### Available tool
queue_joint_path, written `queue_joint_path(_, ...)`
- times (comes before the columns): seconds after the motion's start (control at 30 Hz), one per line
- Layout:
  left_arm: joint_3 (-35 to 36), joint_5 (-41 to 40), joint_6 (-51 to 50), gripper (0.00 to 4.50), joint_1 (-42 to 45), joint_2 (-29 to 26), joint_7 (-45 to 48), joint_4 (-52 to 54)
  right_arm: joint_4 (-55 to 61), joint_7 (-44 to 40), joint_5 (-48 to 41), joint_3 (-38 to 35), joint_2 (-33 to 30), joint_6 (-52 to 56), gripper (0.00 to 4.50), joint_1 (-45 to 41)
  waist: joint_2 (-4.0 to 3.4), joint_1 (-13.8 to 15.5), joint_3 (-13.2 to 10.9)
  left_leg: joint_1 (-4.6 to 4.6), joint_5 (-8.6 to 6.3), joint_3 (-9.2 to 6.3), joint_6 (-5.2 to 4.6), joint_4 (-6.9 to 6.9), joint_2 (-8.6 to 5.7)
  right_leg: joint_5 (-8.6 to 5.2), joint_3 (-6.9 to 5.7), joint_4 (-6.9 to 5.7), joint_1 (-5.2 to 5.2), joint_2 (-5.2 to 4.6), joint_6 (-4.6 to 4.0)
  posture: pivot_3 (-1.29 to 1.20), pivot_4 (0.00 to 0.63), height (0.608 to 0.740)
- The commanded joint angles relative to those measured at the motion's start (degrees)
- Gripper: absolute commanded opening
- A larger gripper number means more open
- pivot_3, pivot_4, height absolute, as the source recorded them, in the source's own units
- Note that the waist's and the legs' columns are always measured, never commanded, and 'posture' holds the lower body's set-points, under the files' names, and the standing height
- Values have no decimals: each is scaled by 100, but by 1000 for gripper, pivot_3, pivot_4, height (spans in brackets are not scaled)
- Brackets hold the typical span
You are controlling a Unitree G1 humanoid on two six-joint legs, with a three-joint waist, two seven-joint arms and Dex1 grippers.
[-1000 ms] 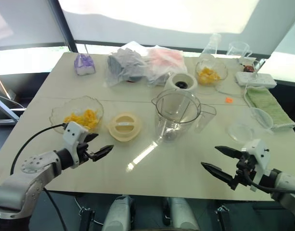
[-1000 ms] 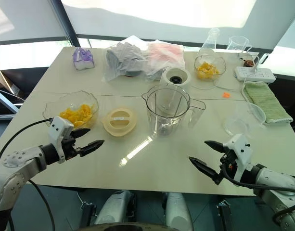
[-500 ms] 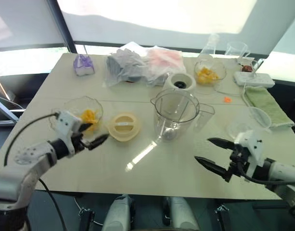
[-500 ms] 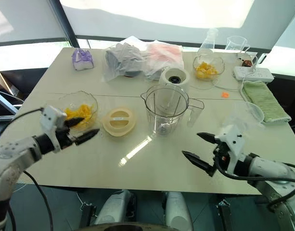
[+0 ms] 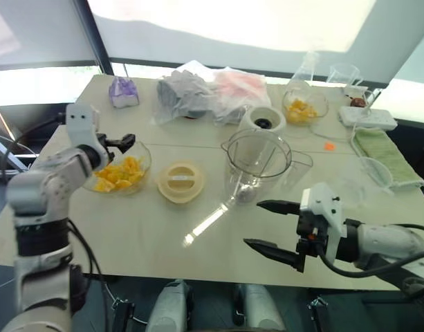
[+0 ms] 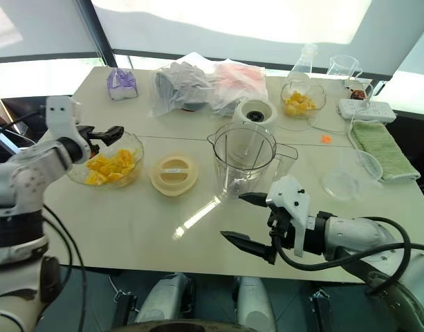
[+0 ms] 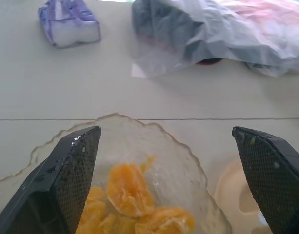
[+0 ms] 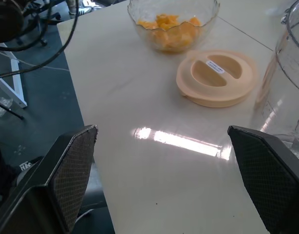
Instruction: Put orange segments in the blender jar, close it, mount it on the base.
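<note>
Orange segments (image 5: 118,176) lie in a wavy-edged glass bowl (image 5: 144,155) at the table's left; they also appear in the left wrist view (image 7: 132,195). My left gripper (image 5: 118,146) hovers over the bowl's far-left rim, open and empty. The clear blender jar (image 5: 256,166) stands upright and empty mid-table, with its pale-yellow lid (image 5: 180,182) lying flat to its left. Behind the jar is the cream base (image 5: 262,119) with a black socket. My right gripper (image 5: 253,223) is open and empty above the table, in front of the jar and pointing left.
A second glass bowl of orange pieces (image 5: 301,109), a flask (image 5: 306,66) and a beaker (image 5: 343,72) stand at the back right. Plastic bags (image 5: 198,93) and a purple packet (image 5: 122,92) lie at the back. At the right are a green cloth (image 5: 384,153), a power strip (image 5: 367,116) and an empty glass bowl (image 5: 357,181).
My left gripper has risen and gone forward from the near edge to over the orange bowl. My right gripper has moved left to in front of the jar. Both stay open.
</note>
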State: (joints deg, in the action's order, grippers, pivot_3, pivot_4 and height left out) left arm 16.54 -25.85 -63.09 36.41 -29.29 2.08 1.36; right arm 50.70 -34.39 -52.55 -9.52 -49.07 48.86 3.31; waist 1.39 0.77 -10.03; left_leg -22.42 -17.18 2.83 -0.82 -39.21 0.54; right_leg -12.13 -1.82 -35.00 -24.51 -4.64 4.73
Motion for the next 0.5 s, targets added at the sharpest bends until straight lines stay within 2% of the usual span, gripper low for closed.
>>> queue_joint_path(0.03,207,334,-599,4483,375,300,-692,-301,124,52,108,117,-110,0,4500,-43,9,-22,-5,2,0,1,0,0,4,2,0,-4,-1,3,4,0,150,740)
queue_joint_path(0.1,24,603,-955,4483,529,426,-980,-255,34,96,137,151,-87,-17,4500,-122,20,-20,-11,1,0,1,0,3,8,6,0,-8,-8,9,10,0,150,740)
queue_joint_path(0.27,207,1052,-1116,4483,881,932,-1550,-712,-85,74,178,201,-79,-35,4500,-190,24,12,-13,0,1,-6,1,4,10,9,-2,-10,-8,10,15,0,150,740)
queue_joint_path(0.5,323,1401,-187,4483,1109,1259,-1711,-1861,-59,-71,75,-132,-282,0,4500,9,25,9,-13,-2,1,-1,2,3,7,3,-2,-8,-8,-1,3,0,150,740)
